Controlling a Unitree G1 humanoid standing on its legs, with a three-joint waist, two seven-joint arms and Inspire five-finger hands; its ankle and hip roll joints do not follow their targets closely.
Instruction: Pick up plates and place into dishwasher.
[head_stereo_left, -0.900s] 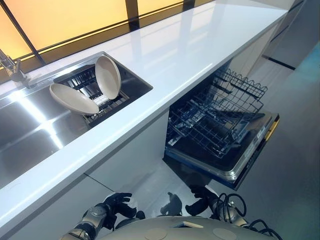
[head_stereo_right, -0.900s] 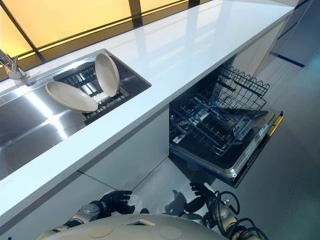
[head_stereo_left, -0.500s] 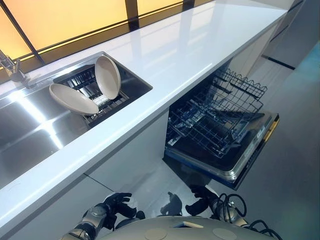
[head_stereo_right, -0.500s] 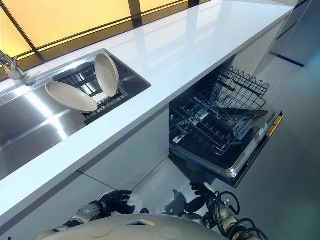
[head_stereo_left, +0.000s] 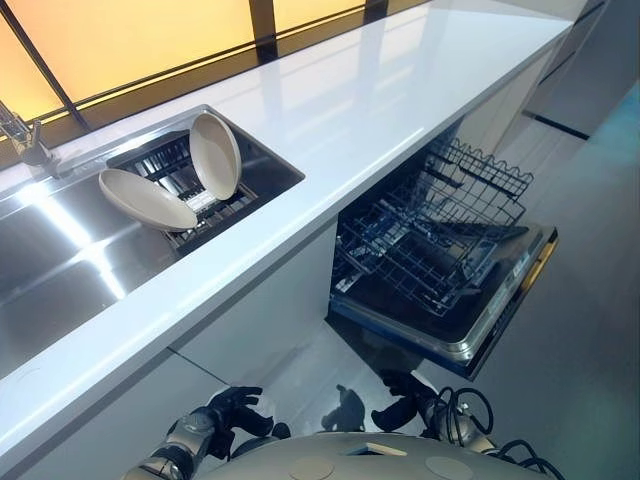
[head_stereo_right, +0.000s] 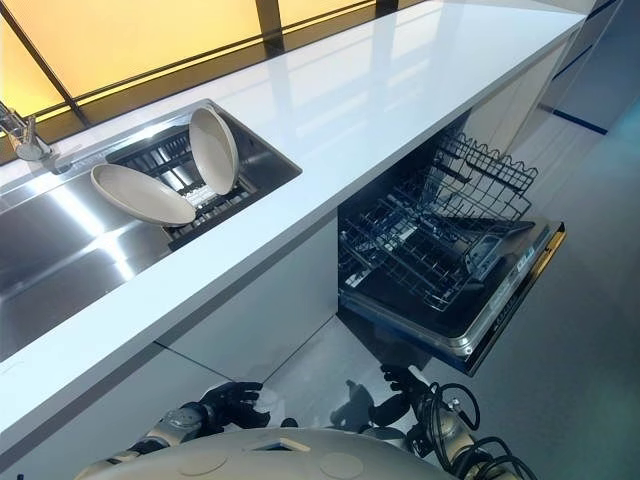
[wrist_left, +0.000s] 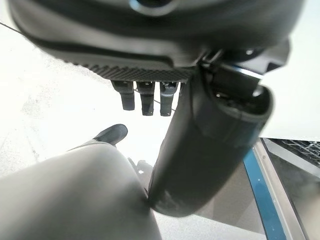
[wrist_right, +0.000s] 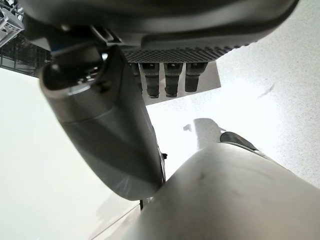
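Two beige plates stand in the dark rack inside the sink (head_stereo_left: 60, 262). One plate (head_stereo_left: 147, 198) leans far over to the left; the other plate (head_stereo_left: 216, 155) stands nearly upright beside it, to its right. Under the counter, the dishwasher's lower wire rack (head_stereo_left: 430, 235) is pulled out over the lowered door (head_stereo_left: 505, 300). My left hand (head_stereo_left: 232, 412) hangs low in front of the cabinet, its fingers (wrist_left: 145, 97) relaxed and holding nothing. My right hand (head_stereo_left: 400, 402) hangs low near the dishwasher door, its fingers (wrist_right: 170, 80) likewise relaxed and holding nothing.
A long white counter (head_stereo_left: 380, 90) runs from the sink to the far right, above the dishwasher. A chrome faucet (head_stereo_left: 25, 135) stands at the sink's far left corner. The open door juts out over the grey floor (head_stereo_left: 590, 380).
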